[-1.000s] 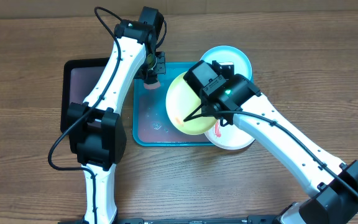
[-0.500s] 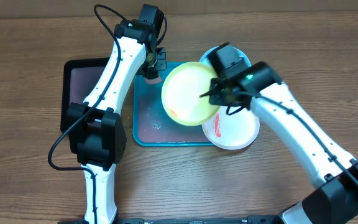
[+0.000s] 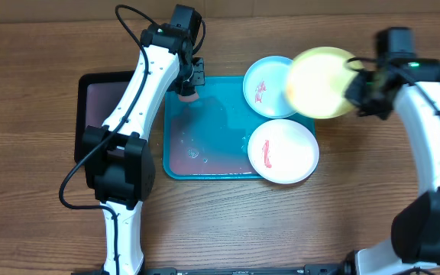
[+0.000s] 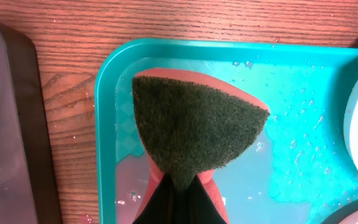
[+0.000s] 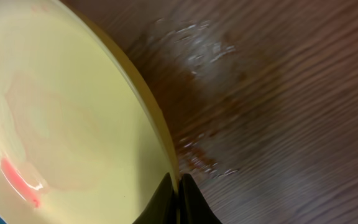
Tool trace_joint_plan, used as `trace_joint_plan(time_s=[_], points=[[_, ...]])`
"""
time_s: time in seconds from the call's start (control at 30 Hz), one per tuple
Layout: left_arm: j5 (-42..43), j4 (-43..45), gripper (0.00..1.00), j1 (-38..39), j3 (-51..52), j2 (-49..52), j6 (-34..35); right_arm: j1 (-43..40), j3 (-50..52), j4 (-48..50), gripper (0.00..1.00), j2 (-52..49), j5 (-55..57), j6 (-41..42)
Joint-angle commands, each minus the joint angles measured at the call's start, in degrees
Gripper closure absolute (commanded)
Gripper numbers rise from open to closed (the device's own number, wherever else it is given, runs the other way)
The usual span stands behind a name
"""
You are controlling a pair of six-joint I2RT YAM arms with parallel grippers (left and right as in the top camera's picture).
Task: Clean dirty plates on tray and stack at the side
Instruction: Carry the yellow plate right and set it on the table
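Within the last second the right gripper (image 5: 178, 185), clamped tight on the rim of the yellow-green plate (image 3: 317, 82), has swung that plate off the tray (image 3: 205, 145). It is now held out at the far right, over the table (image 3: 37, 61) just beside the light blue plate (image 3: 270, 80). A red streak still shows on it in the right wrist view, so it is doubtful that it is ready to start the stack. The left gripper (image 4: 179, 190) has stayed over the tray's far left corner, pinched shut on the sponge (image 4: 194, 127), while the light blue plate and the white plate (image 3: 285, 153) lie smeared along the tray's right side, not yet wiped.
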State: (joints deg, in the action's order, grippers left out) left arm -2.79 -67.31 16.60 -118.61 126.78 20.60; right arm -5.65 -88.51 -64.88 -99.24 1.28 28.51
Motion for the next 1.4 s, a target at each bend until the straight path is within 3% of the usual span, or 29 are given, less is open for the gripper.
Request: trace_joint_plan(time_s=[0.0,0.27,0.6,0.63,0.7,0.73,0.9,1.03,1.13,1.37], points=[[-0.76,0.0,0.96,-0.09,-0.35,0.46,-0.48,-5.51,-0.98,0.55,0.96,-3.98,-1.16,-2.4],[-0.74,-0.17,0.96,-0.07,-0.35,0.46,-0.46,-13.49,1.31,5.09,0.96,-11.15,1.22,-3.52],[-0.35,-0.31,0.96,-0.07,-0.35,0.46,-0.44,-14.32,10.69,10.69,0.96,-13.07,1.77,-3.45],[-0.35,-0.31,0.96,-0.07,-0.35,0.46,-0.44,-14.38,10.93,10.64,0.95,-13.07,1.86,-3.45],[-0.35,-0.31,0.96,-0.07,-0.35,0.44,-0.44,-14.36,10.84,10.36,0.66,-13.07,1.73,-3.45],[-0.35,-0.37,0.96,-0.07,-0.35,0.44,-0.44,-14.36,10.45,9.94,0.57,-13.0,1.09,-3.5],[-0.35,-2.27,0.96,0.39,-0.35,0.46,-0.48,-14.01,3.69,0.76,0.58,-11.93,-1.2,-3.96],[-0.33,-2.97,0.96,1.14,-0.35,0.46,-0.5,-12.04,-1.51,-5.16,0.56,-8.0,-9.22,-11.5],[-0.09,-4.0,0.96,1.55,-0.35,0.44,-0.48,-9.25,-1.68,-7.13,0.46,-5.2,-16.59,-18.21],[-0.17,-5.57,0.96,1.6,-0.35,0.46,-0.5,-0.35,3.72,-8.81,0.51,-5.22,-16.31,-21.51]])
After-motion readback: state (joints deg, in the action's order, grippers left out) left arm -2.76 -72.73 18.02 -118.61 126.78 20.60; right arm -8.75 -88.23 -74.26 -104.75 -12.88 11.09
